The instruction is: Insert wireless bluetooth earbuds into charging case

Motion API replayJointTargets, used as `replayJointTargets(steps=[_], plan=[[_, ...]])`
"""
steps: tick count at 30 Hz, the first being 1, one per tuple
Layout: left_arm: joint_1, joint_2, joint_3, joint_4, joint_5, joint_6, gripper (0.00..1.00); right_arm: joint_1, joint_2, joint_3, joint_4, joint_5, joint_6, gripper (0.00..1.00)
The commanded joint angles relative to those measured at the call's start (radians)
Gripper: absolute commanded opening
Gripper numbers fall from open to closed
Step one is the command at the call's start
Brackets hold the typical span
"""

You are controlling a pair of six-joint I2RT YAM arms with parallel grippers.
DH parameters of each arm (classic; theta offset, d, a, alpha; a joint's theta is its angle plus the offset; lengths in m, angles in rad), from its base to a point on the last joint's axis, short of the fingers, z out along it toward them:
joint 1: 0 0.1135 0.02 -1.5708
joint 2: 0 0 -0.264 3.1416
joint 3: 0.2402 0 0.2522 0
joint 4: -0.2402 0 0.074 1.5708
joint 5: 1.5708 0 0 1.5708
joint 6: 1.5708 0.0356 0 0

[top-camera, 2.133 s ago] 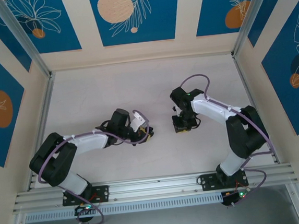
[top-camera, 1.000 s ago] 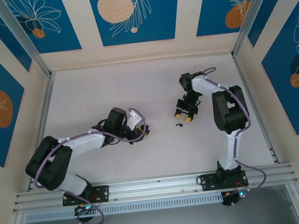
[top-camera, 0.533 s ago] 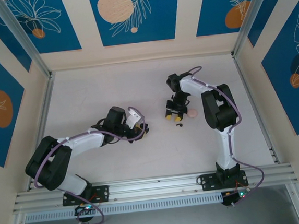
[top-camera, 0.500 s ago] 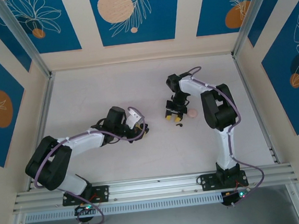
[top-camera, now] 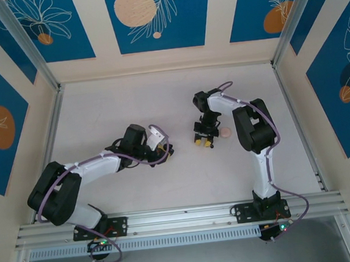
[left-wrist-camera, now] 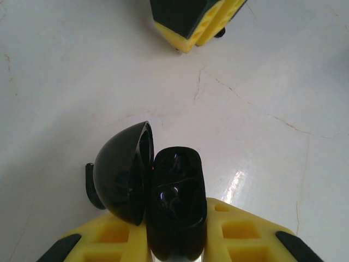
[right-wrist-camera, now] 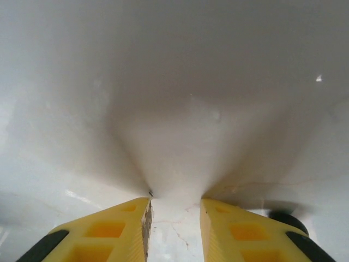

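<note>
My left gripper [top-camera: 166,151] [left-wrist-camera: 174,218] is shut on a black charging case [left-wrist-camera: 175,204], which stands upright between the yellow fingers. Its domed lid [left-wrist-camera: 122,174] hangs open to the left. The glossy sockets are too dark to tell whether a bud sits inside. My right gripper [top-camera: 203,141] [right-wrist-camera: 174,204] points down with its tips on the table, open, and only bare table shows between the fingers. A small black rounded thing [right-wrist-camera: 287,219], perhaps a black earbud, lies just outside its right finger. A pale pink round piece [top-camera: 225,131] lies right of that gripper.
The white tabletop [top-camera: 130,104] is ringed by tall walls with aluminium rails. In the left wrist view the right gripper's yellow fingers [left-wrist-camera: 191,19] stand close ahead of the case. A small dark piece [left-wrist-camera: 92,188] sits beside the lid.
The right gripper swung left and came down beside a small black bud, uncovering the pink piece to its right. The left arm has barely moved.
</note>
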Motion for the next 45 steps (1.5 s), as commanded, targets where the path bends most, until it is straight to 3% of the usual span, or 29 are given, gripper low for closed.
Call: replayJointTargets(steps=[1,13,21,24,30,38,45], plan=[[0.009,-0.027,0.016,-0.022,0.016,0.000,0.22,0.012,-0.041,-0.058,-0.044,0.017,0.001,0.29],[0.011,-0.047,0.010,-0.024,0.018,-0.007,0.22,-0.004,-0.184,-0.147,-0.046,0.014,-0.025,0.31],[0.009,-0.051,0.018,-0.037,0.030,-0.002,0.22,-0.109,-0.292,-0.151,-0.099,-0.121,-0.285,0.38],[0.009,-0.053,0.020,-0.036,0.035,-0.003,0.22,-0.156,-0.280,-0.120,-0.160,-0.053,-0.357,0.41],[0.010,-0.050,0.021,-0.040,0.035,0.000,0.22,-0.094,-0.235,-0.090,-0.201,0.115,-0.550,0.43],[0.010,-0.047,0.025,-0.046,0.028,0.000,0.22,-0.010,-0.181,-0.044,-0.123,0.221,-0.637,0.45],[0.010,-0.049,0.034,-0.070,0.020,0.011,0.22,0.001,-0.066,-0.012,-0.147,0.265,-0.654,0.41]])
